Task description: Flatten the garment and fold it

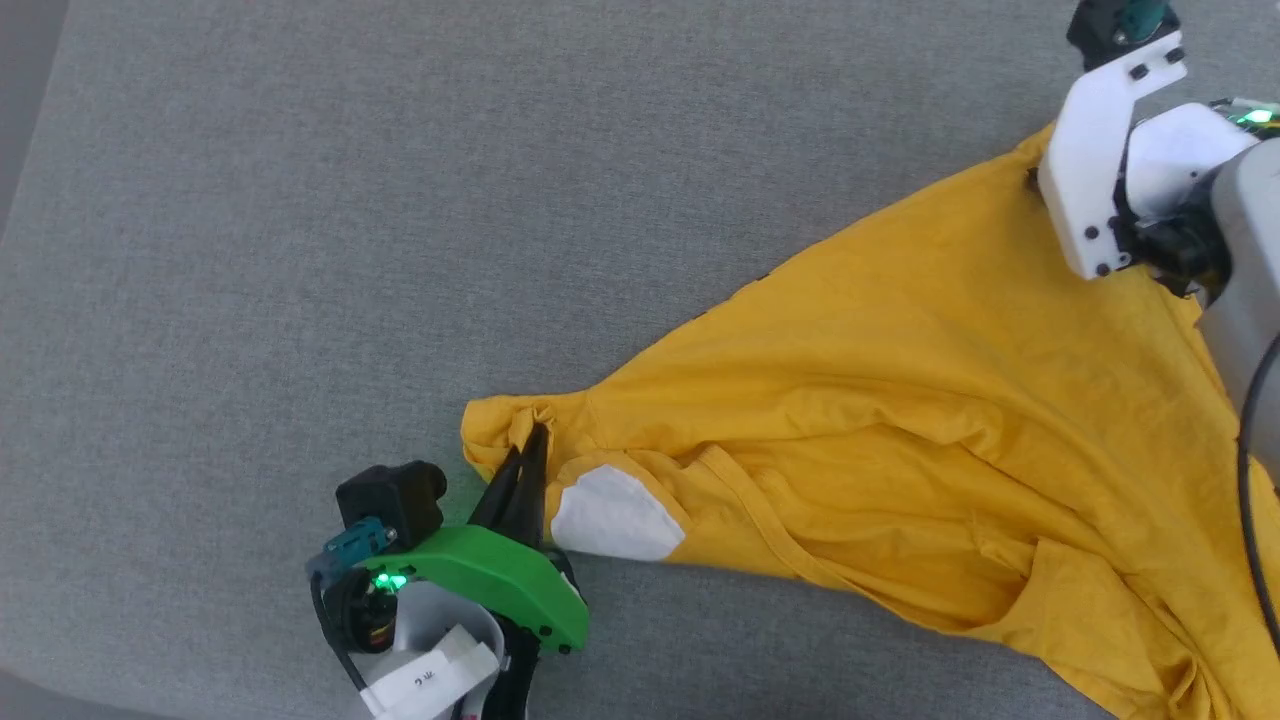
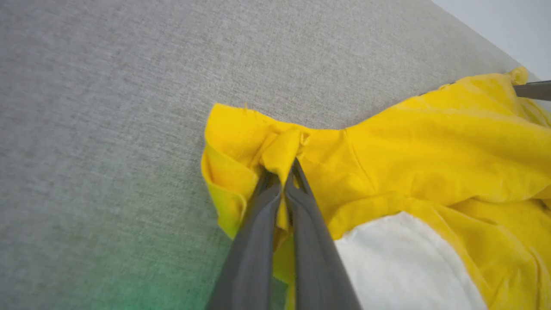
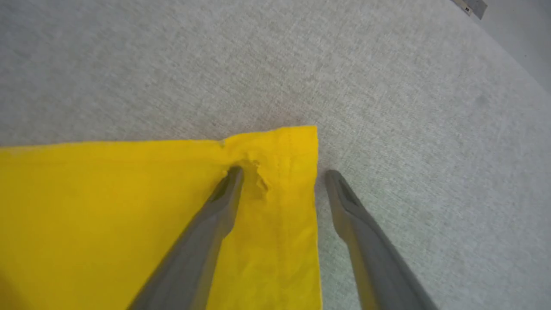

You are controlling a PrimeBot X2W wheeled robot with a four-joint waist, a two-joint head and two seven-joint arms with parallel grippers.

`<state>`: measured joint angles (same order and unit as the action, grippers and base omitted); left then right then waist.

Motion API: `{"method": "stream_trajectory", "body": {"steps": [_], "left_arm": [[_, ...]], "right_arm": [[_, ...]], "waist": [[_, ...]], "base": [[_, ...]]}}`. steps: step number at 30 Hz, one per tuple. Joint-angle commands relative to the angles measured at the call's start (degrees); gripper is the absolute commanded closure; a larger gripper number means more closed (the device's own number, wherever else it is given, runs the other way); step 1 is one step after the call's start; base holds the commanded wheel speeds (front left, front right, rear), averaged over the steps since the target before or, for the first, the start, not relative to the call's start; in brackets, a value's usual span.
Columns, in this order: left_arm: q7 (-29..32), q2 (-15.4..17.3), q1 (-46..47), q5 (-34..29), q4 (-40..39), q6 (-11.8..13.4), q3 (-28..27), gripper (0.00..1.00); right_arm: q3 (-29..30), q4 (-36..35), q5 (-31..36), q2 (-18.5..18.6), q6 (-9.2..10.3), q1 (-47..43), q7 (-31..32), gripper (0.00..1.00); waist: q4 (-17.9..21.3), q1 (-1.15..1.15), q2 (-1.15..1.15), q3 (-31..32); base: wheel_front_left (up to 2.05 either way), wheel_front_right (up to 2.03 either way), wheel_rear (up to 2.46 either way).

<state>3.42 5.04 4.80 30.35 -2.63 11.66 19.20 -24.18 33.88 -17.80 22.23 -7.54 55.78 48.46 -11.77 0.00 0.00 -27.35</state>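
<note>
The yellow T-shirt [image 1: 900, 400] lies stretched across the grey surface from lower left to upper right, wrinkled near the bottom, with one white patch [image 1: 615, 515] of its print showing. My left gripper [image 1: 537, 432] is shut on a bunched sleeve end of the T-shirt [image 2: 284, 150] at its left tip. My right gripper [image 3: 282, 174] stands open over the T-shirt's far corner [image 3: 275, 150], one finger [image 3: 206, 228] on the cloth, the other finger [image 3: 366, 241] over bare surface beside the edge. In the head view, its fingers are hidden behind the white wrist bracket [image 1: 1100, 150].
The grey fabric-covered table [image 1: 400, 200] spreads wide to the left and behind the garment. Its left edge [image 1: 30, 180] runs along the far left of the head view. A pale floor [image 2: 516, 26] shows beyond the far table edge.
</note>
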Motion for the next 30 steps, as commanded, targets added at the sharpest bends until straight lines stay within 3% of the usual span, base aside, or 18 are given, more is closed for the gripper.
{"method": "stream_trajectory", "body": {"steps": [1, 2, 7, 10, 15, 22, 30], "left_arm": [[0.1, 0.3, 0.2, 0.3, 1.3, 0.3, -0.5, 1.00], [0.1, 0.4, 0.2, 0.3, 1.4, 0.3, -0.6, 1.00], [0.3, 1.2, -0.1, 0.4, 1.4, 0.6, -1.0, 1.00], [0.5, 1.9, -0.4, 0.6, 1.3, 0.7, -1.4, 1.00], [0.9, 2.8, -1.7, 1.2, 1.1, 1.0, -2.2, 1.00], [1.0, 3.8, -5.1, 2.7, -1.0, 1.6, -3.8, 1.00], [-0.7, 3.5, -8.4, 7.7, -2.4, 0.5, -7.5, 1.00]], "right_arm": [[-1.2, 1.6, -1.6, -0.4, 0.05, -1.9, 1.1, 0.72], [-1.2, 1.5, -2.7, -0.2, 0.05, -1.8, 0.8, 1.00], [1.2, 0.1, -6.2, 0.9, 0.05, -1.2, -3.7, 1.00], [4.6, -2.1, -8.7, 1.3, 0.05, -2.1, -9.6, 1.00], [8.9, -10.0, -14.5, 3.5, 0.05, -11.1, -14.6, 1.00], [15.4, -26.5, -20.5, 6.0, 0.05, -34.3, -9.1, 1.00], [22.1, -38.7, -22.1, 0.4, 0.05, -53.7, -1.2, 1.00]], "waist": [[-0.1, 0.00, 0.00, 0.1], [0.1, 0.00, 0.00, 0.5], [1.8, 0.00, 0.00, 3.3], [3.3, 0.00, 0.00, 6.2], [6.5, 0.00, 0.00, 11.9], [12.9, 0.00, 0.00, 16.9], [17.4, 0.00, 0.00, 20.3]], "base": [[0.00, 0.00, 0.00], [0.00, 0.00, 0.00], [0.00, 0.00, 0.00], [0.00, 0.00, 0.00], [0.00, 0.00, 0.00], [0.00, 0.00, 0.00], [0.00, 0.00, 0.00]]}}
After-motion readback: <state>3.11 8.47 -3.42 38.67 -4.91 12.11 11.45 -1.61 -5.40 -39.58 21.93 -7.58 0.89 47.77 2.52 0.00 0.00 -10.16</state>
